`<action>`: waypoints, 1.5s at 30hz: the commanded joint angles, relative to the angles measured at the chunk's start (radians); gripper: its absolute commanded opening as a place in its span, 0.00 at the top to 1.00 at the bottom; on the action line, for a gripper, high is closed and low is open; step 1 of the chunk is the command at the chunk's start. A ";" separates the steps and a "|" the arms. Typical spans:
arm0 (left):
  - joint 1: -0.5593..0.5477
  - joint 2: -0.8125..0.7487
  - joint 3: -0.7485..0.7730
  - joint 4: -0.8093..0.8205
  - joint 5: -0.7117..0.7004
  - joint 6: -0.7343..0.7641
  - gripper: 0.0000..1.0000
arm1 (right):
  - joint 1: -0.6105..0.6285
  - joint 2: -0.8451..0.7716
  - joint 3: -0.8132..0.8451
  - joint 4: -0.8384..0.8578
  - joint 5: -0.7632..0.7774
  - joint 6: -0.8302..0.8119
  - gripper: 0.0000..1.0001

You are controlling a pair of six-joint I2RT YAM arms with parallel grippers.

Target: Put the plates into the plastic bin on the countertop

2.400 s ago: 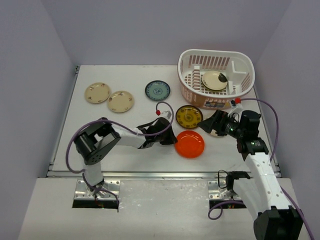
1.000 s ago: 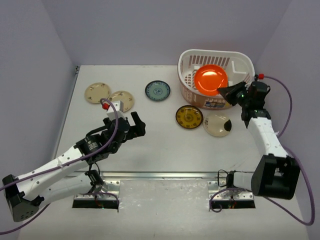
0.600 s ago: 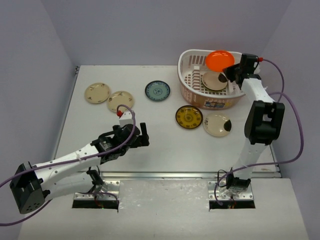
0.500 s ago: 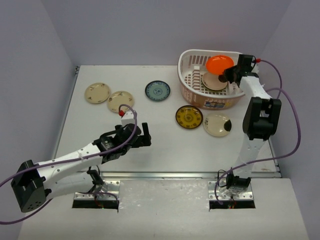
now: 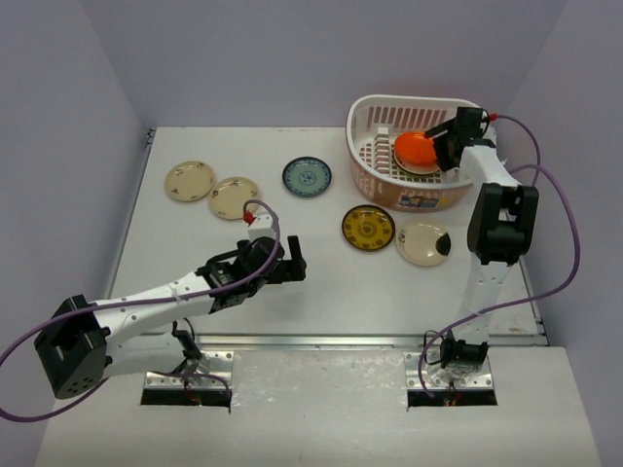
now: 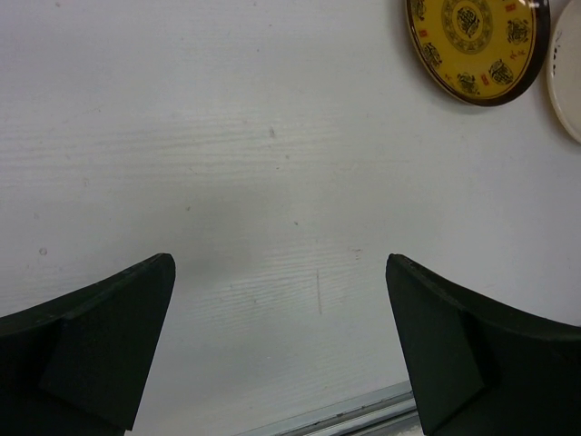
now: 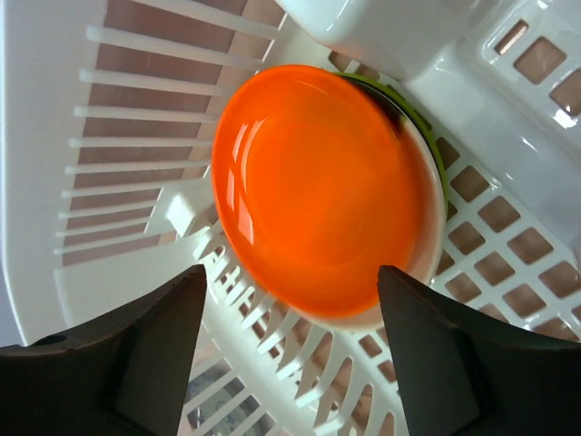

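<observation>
The countertop [image 5: 331,292] carries the plastic bin [image 5: 356,136] at the upper right of the top view. At lower centre, the left gripper [image 5: 292,261] [image 6: 281,263] hangs over bare surface, fingers spread wide, holding nothing. The right gripper [image 5: 450,146] [image 7: 290,272], fingers apart, sits inside the bin above the orange plate [image 5: 417,149] [image 7: 318,191], which lies on a cream plate [image 7: 436,227].

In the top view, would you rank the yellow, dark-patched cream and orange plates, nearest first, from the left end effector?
1. Yellow patterned plate, on the countertop to its right.
2. Dark-patched cream plate, farther right.
3. Orange plate, in the plastic bin.
</observation>
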 commanded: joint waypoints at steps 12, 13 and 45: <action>0.089 0.648 0.441 0.335 0.191 0.024 0.00 | 0.054 -0.715 -0.357 0.077 -0.349 -0.264 0.01; 0.099 0.708 0.491 0.336 0.207 0.025 0.00 | 0.055 -0.789 -0.441 0.091 -0.414 -0.291 0.01; 0.187 0.518 0.203 0.499 0.335 -0.064 1.00 | 0.057 -1.150 -1.250 0.253 -0.831 -0.494 0.01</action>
